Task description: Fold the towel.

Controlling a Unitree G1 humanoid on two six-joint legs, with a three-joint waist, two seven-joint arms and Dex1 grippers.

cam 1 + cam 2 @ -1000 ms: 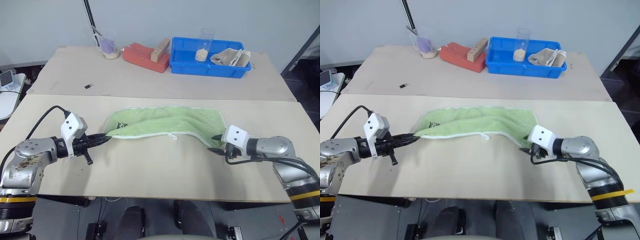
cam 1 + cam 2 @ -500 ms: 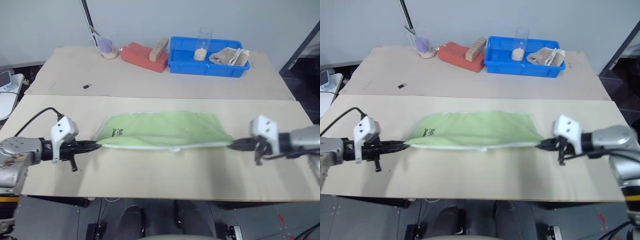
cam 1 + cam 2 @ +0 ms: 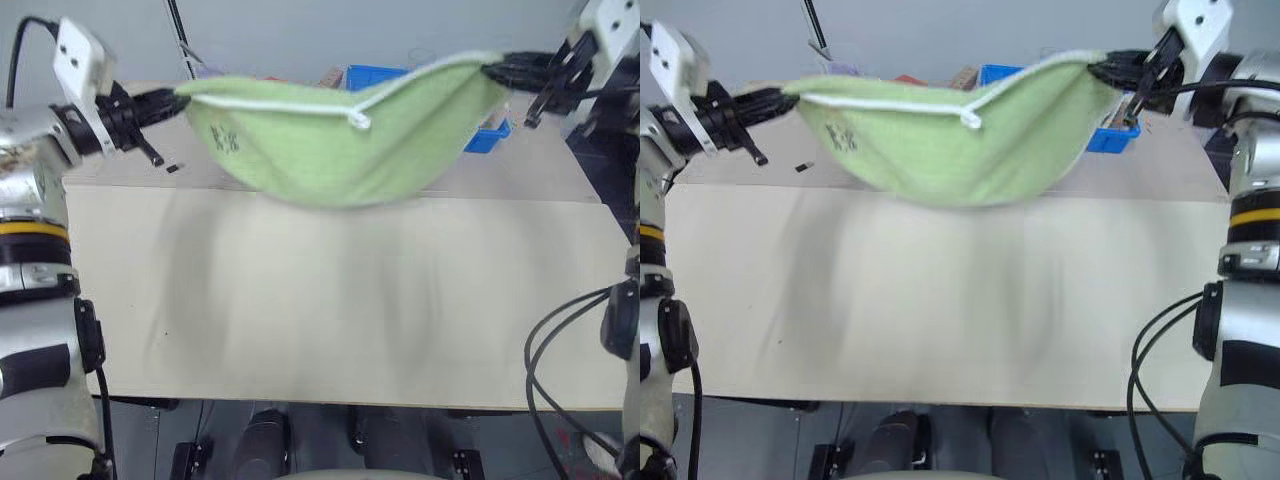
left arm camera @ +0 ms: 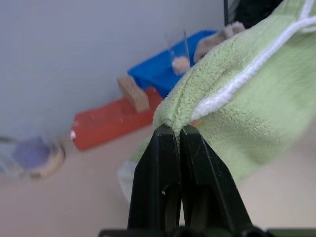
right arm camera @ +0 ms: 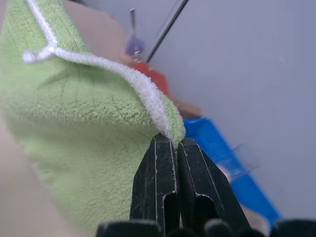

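The light green towel hangs in the air above the table, stretched between both grippers and sagging in the middle. Its white stitched edging runs along the top, with a small white loop tag near the middle and a dark logo near the left end. My left gripper is shut on the towel's left corner. High on the right, my right gripper is shut on the other corner. Both point level, toward each other.
Bare light wooden table lies below the towel. At the back stand a blue bin, partly hidden behind the towel, a red block and a clear cup with purple contents. A small dark item lies at the back left.
Both grippers rose high with the towel's corners, lifting the towel off the table so it now hangs between them. The right gripper first closed on its corner.
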